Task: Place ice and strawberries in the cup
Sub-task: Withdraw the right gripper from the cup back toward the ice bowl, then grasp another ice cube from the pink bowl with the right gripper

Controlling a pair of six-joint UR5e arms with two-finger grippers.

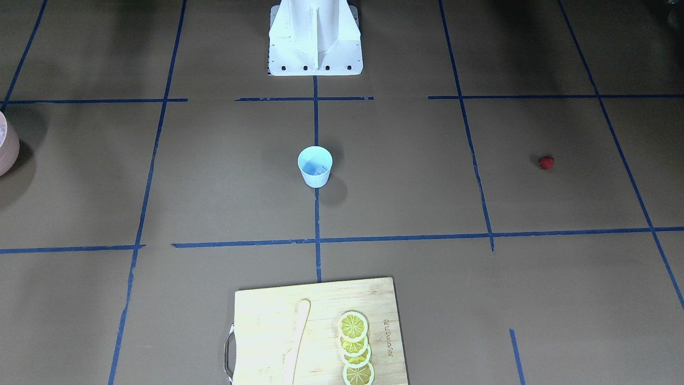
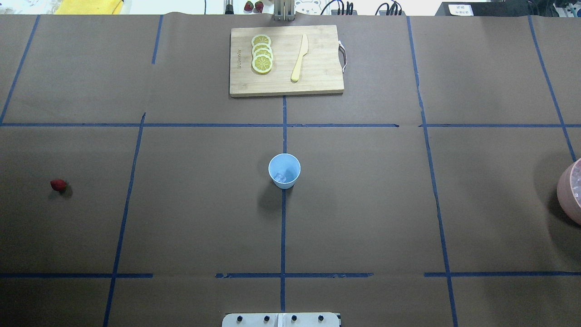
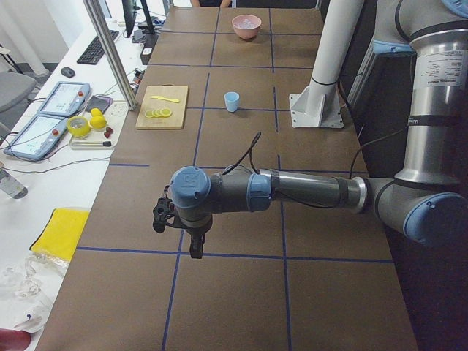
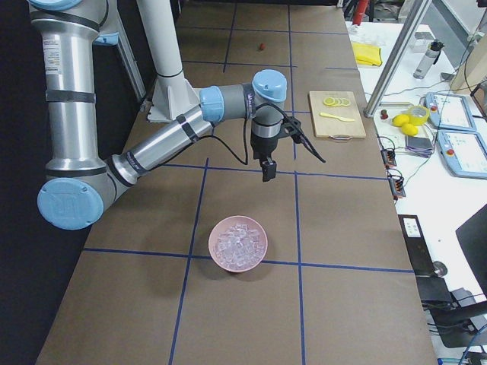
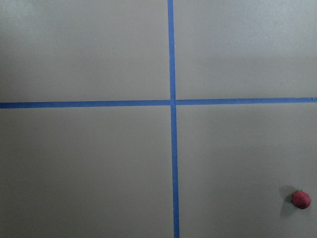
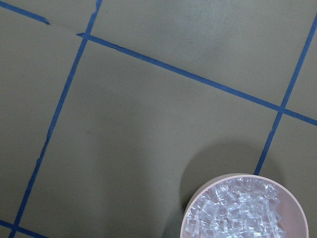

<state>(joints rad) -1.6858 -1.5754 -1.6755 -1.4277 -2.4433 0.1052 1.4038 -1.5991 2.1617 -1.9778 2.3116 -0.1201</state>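
Observation:
The pale-blue cup (image 2: 284, 170) stands upright at the table's middle, also in the front view (image 1: 315, 166), with a clear ice piece (image 2: 282, 176) in its bottom. More ice (image 4: 238, 242) fills the pink bowl (image 4: 218, 255) on the robot's right. The strawberry (image 2: 58, 185) lies alone far to the robot's left, and shows at the lower right of the left wrist view (image 5: 300, 199). My left gripper (image 3: 196, 247) hangs above the table near the strawberry's side. My right gripper (image 4: 267, 172) hangs above the table beyond the bowl. I cannot tell whether either is open.
A wooden cutting board (image 2: 317, 72) with lemon slices (image 2: 262, 59) and a wooden knife (image 2: 300, 56) lies at the far middle edge. The robot's white base (image 1: 315, 37) stands behind the cup. Blue tape lines grid the brown table.

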